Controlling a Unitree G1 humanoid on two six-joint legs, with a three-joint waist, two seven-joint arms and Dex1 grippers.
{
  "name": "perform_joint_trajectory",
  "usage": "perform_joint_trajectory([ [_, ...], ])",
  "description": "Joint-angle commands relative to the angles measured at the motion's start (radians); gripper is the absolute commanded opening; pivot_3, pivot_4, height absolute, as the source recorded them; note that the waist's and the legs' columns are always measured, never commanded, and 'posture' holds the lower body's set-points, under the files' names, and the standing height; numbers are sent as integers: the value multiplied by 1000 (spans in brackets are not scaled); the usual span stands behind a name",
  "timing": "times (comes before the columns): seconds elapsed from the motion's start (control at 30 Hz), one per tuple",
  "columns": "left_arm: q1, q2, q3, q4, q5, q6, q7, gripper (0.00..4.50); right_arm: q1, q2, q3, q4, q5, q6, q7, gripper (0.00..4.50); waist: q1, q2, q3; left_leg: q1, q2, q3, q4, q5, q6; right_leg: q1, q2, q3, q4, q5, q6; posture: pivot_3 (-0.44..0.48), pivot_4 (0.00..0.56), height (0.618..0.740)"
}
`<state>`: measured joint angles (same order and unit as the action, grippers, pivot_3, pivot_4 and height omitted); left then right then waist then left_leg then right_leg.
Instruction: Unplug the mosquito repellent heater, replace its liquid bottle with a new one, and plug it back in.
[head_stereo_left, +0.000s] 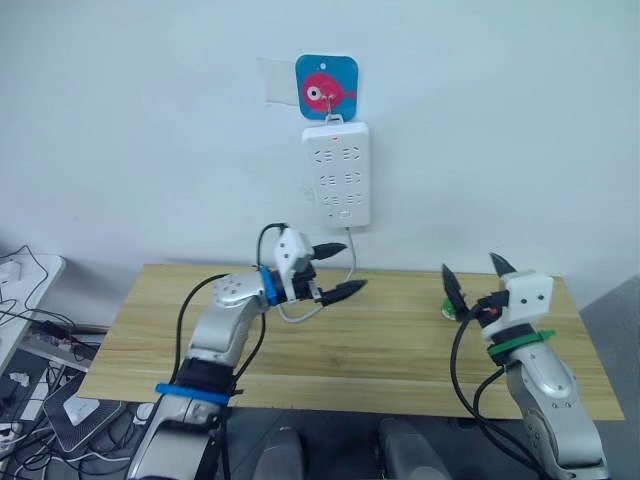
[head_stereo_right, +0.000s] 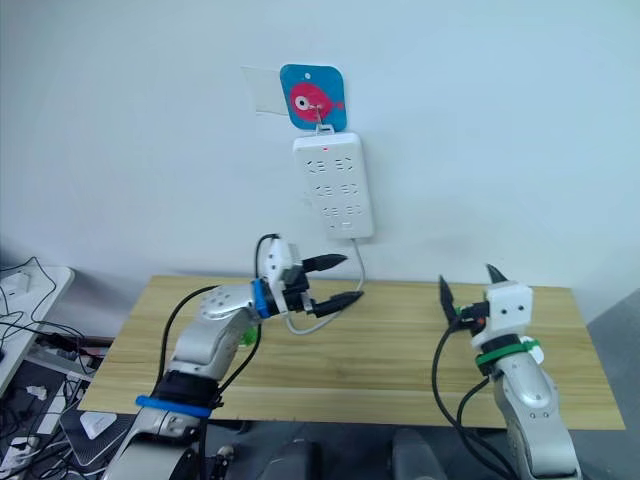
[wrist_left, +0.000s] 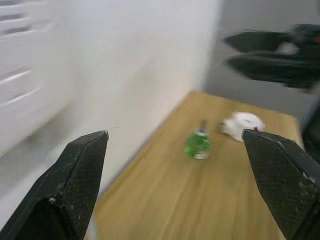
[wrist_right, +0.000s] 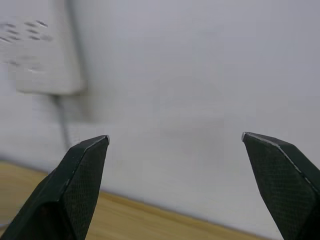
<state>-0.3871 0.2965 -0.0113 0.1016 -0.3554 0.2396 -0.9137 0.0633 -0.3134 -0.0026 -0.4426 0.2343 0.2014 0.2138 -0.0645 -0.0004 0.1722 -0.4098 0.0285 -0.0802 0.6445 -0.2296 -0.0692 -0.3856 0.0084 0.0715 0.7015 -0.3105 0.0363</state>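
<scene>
My left gripper (head_stereo_left: 336, 270) hangs spread and empty just below the power strip (head_stereo_left: 337, 174) on the wall, its 2 fingers pointing toward my right. My right gripper (head_stereo_left: 473, 272) is also spread, fingers up, well right of the strip. The mosquito repellent heater (wrist_left: 243, 124) lies on the table (head_stereo_left: 360, 350) beside a green bottle (wrist_left: 198, 144) standing upright; the heater's axis is too blurred to tell.

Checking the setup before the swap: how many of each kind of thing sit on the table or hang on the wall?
On the table:
green liquid bottle: 2
white mosquito repellent heater: 1
On the wall:
white power strip: 1
blue fish hook: 1
Total: 5
</scene>
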Motion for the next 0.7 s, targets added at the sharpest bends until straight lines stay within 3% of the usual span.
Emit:
perform_joint_trajectory([
  [0.03, 71, 7, 79, -147, -30, 35, 121, 4500, -110, -12, 42, -28, 52, 121, 63, 4461, 7, 0, 0, 0, 0, 0, 0, 0, 0, 0, 0, 0, 0, 0, 0, 55, 143, 740],
  [0.17, 279, -4, 158, -263, 8, 21, 281, 4500, -296, -44, 170, 51, 106, 241, 259, 4461, 15, -1, 0, 1, 0, 2, -2, -1, 1, 0, -1, 1, -2, 0, -1, 138, 160, 740],
  [0.33, 429, -65, 225, -319, 59, -57, 459, 4500, -413, -10, 200, 136, 135, 291, 333, 4461, 66, -3, 2, 1, 0, -2, -2, -2, 2, 1, -1, -2, -3, -1, -2, 195, 172, 740],
  [0.57, 633, -117, 252, -281, 119, -259, 525, 4500, -466, -18, 270, 162, 153, 307, 486, 4461, 97, -5, 3, -1, 0, 1, -2, -6, 3, 1, -2, -1, -9, -1, -2, 225, 190, 740],
  [0.7, 641, -125, 252, -125, 143, -360, 528, 4500, -498, -36, 317, 201, 124, 294, 556, 4461, 91, -7, 5, 1, 0, 1, -2, -6, 3, 2, -2, -1, -8, -1, -2, 225, 198, 740],
])
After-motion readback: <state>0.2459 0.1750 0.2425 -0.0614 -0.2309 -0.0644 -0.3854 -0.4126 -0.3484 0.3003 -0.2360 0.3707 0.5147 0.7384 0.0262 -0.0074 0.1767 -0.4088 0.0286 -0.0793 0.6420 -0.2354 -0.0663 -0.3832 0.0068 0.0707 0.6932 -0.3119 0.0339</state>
